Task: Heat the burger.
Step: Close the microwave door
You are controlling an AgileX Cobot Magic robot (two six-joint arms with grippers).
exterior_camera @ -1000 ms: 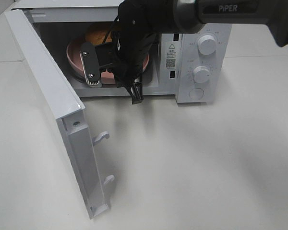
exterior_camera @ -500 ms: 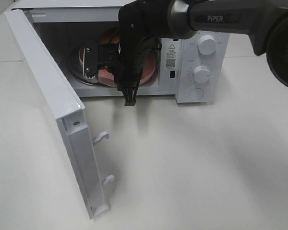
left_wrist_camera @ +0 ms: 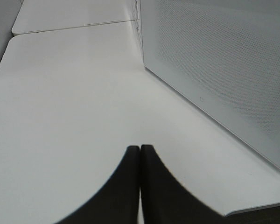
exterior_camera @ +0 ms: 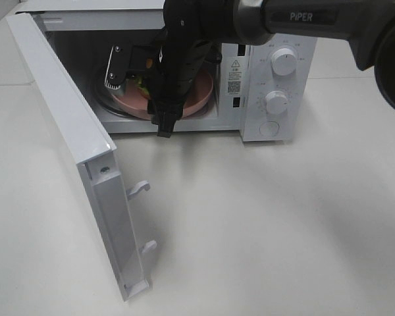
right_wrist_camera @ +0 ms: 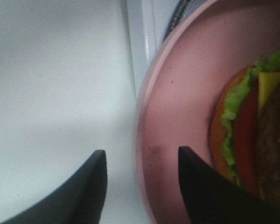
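The burger (right_wrist_camera: pixel 256 126) sits on its pink plate (right_wrist_camera: pixel 177 84) inside the microwave (exterior_camera: pixel 301 89), so loading looks done. The right end effector (right_wrist_camera: pixel 141 153) has its jaws apart astride the plate's rim, clamping nothing; the left end effector (left_wrist_camera: pixel 140 149) is closed above the bench (left_wrist_camera: pixel 60 93). What remains: withdraw, shut the door (exterior_camera: pixel 59 125), set the dials (exterior_camera: pixel 276 102)

Green lettuce, red tomato, yellow cheese and a dark brown patty colour the burger (right_wrist_camera: pixel 252 135), the plate (right_wrist_camera: pixel 177 116) pink, the microwave (exterior_camera: pixel 276 72) white, its panel (left_wrist_camera: pixel 214 60) finely dotted, the arm (exterior_camera: pixel 184 52) black.
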